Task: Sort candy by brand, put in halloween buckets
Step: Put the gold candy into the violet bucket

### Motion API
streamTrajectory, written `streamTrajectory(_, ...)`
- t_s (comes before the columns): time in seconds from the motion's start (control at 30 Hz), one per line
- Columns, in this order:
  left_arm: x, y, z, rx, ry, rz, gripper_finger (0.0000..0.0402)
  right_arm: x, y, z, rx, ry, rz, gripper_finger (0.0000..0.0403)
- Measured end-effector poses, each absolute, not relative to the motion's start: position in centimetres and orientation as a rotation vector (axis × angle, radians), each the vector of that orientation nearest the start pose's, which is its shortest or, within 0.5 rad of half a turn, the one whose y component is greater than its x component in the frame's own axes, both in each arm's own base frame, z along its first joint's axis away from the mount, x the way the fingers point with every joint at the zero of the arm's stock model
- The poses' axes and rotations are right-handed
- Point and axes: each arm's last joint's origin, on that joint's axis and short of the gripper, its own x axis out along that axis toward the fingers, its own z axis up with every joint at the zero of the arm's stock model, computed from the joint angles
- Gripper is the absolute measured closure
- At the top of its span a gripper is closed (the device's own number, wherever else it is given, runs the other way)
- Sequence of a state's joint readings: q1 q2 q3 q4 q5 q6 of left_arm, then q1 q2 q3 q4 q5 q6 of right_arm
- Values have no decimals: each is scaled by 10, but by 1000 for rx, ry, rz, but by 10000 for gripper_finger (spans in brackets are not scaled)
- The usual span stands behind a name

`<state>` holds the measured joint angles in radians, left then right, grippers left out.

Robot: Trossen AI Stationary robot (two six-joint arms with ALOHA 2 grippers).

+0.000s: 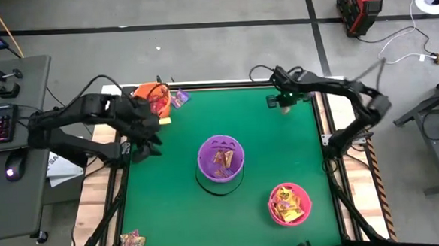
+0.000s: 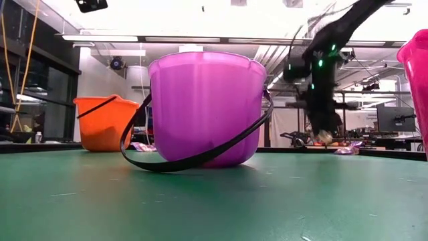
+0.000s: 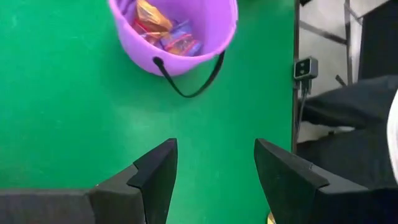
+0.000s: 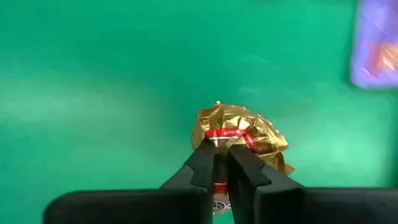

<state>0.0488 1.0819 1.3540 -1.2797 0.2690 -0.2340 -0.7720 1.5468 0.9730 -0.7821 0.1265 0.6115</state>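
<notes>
My right gripper [image 4: 222, 163] is shut on a yellow candy packet [image 4: 239, 132] with a red label, low over the table near its far right corner [image 1: 285, 106]. A purple candy [image 4: 375, 50] lies a little way off on the table. My left gripper [image 3: 214, 168] is open and empty over bare green table beside the orange bucket [image 1: 150, 99]. The purple bucket [image 1: 221, 157] stands mid-table with candy inside and its black handle down on the table. The pink bucket [image 1: 289, 204] stands near the near right corner and holds yellow packets. My right gripper pinches the yellow packet by its crinkled edge [image 4: 217, 142] between the two fingertips, coming from above and pointing down. The rest of the packet spreads out beyond the fingers. In the low view it hangs at the fingertips [image 2: 326, 136], just above the table surface.
More purple candy [image 1: 179, 99] lies by the orange bucket at the far edge. A few packets [image 1: 132, 243] sit at the near left corner. Open green table lies between the buckets and along the left and right sides.
</notes>
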Motion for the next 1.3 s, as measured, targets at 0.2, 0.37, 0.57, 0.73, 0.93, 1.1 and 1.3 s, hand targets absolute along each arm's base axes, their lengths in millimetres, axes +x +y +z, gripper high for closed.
streamTrajectory(0.2, 188, -19, 369, -401, 1098, -78, 198, 233, -138, 255, 825, 695, -679, 394)
streamTrajectory(0.37, 212, -38, 352, -475, 1204, -38, 198, 264, -74, 291, 714, 503, -293, 400)
streamTrajectory(0.57, 235, -70, 339, -523, 1216, -73, 198, 288, -9, 299, 599, 421, -21, 397)
streamTrajectory(0.73, 232, -91, 338, -623, 1246, -58, 198, 307, 19, 287, 545, 386, -9, 390)
streamTrajectory(0.93, 219, -107, 341, -679, 1285, -35, 198, 331, 27, 251, 558, 481, -14, 304)
streamTrajectory(1.1, 206, -116, 337, -685, 1385, 36, 198, 337, 28, 240, 558, 503, -21, 194)
streamTrajectory(1.3, 187, -135, 333, -625, 1452, 98, 198, 335, 21, 265, 579, 337, 6, 120)
